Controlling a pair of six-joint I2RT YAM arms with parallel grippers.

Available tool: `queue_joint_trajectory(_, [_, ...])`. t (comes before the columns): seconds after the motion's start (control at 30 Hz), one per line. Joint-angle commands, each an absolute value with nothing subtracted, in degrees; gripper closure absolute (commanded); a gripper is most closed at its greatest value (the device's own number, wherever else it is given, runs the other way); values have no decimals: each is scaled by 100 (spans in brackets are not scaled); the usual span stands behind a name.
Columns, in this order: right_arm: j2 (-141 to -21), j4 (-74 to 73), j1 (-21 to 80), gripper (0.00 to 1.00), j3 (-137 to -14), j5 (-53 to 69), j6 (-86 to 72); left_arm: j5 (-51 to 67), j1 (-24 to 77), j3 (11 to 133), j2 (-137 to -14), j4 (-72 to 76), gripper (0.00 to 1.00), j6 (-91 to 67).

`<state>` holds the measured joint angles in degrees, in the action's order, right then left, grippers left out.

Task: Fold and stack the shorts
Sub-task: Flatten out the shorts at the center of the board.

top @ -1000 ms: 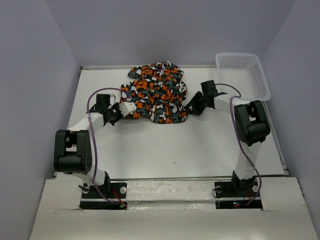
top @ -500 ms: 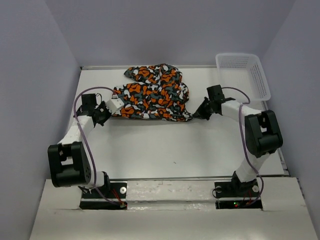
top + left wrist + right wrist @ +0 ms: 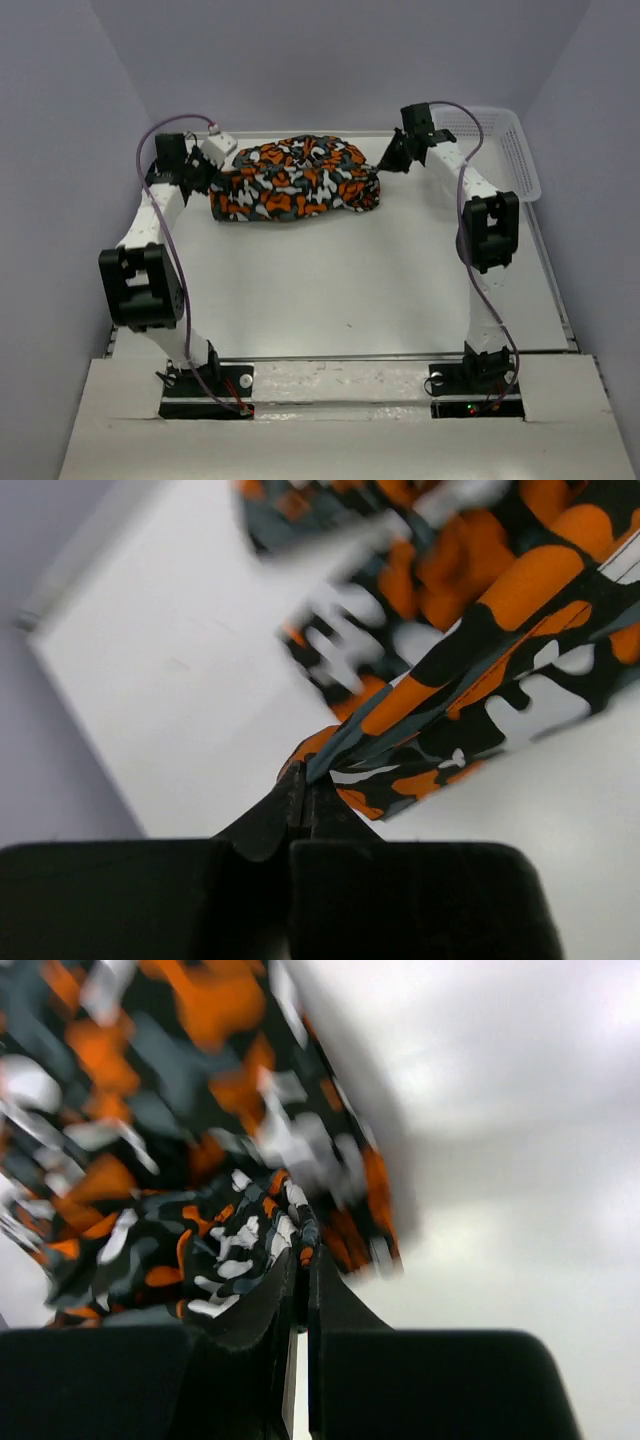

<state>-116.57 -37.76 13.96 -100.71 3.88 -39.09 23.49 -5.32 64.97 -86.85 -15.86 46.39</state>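
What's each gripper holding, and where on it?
Both pinch the orange, black, grey and white cloth shorts: left gripper at their left edge, right gripper at their right edge.

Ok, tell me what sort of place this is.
Probably a robot lab test cell: a white table boxed in by plain walls, left arm and right arm bolted at its near edge, shorts between them.

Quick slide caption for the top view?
Both jaws shut on the shorts, stretched between them across the far table.
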Motion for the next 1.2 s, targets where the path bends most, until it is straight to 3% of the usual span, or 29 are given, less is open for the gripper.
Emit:
queue_joint_trajectory(0.0, [-13982,-3868,1082,99,-15606,26,-3759,1575,-624,9846,-10303,-211,100,3579])
queue_joint_trajectory(0.07, [-14247,-3116,897,99,-16810,52,-4295,1276,-677,11382,-10893,-185,100,3227])
queue_joint_trajectory(0.1, [-14021,-2563,731,99,-16056,148,-4524,1048,-729,12739,-11125,-211,100,2912])
queue_joint_trajectory(0.13, [-13618,-1165,730,99,-15187,97,-4857,1011,-756,13266,-11353,-237,100,2840])
queue_joint_trajectory(0.2, [-12282,-74,729,99,-13630,-217,-4756,1107,-765,13841,-11549,-237,100,2891])
queue_joint_trajectory(0.3, [-12129,-560,729,99,-13823,-431,-4054,1406,-773,13012,-10910,262,100,3286])
queue_joint_trajectory(0.4, [-11920,-1063,729,99,-13695,-220,-3666,1651,-782,10705,-9987,824,100,3839])
queue_joint_trajectory(0.6, [-10488,-1511,729,99,-10631,-106,-3103,1995,-1080,8844,-8527,502,100,4498])
queue_joint_trajectory(0.67, [-9680,-1766,843,99,-9247,-184,-2822,2117,-1264,7714,-7897,11,100,5383])
queue_joint_trajectory(0.8, [-8387,-2310,1334,99,-7188,-317,-2646,2320,-1450,6665,-6971,-1504,100,6422])
queue_joint_trajectory(1.03, [-7541,-4673,2205,99,-6013,33,-3338,2734,-1801,6021,-5600,-5567,100,9084])
queue_joint_trajectory(1.07, [-7541,-4763,2328,99,-5933,218,-3366,2620,-1810,5994,-5468,-6007,100,9740])
queue_joint_trajectory(1.17, [-7655,-5097,2382,99,-5810,509,-3252,2322,-1793,5836,-5221,-6486,100,9799])
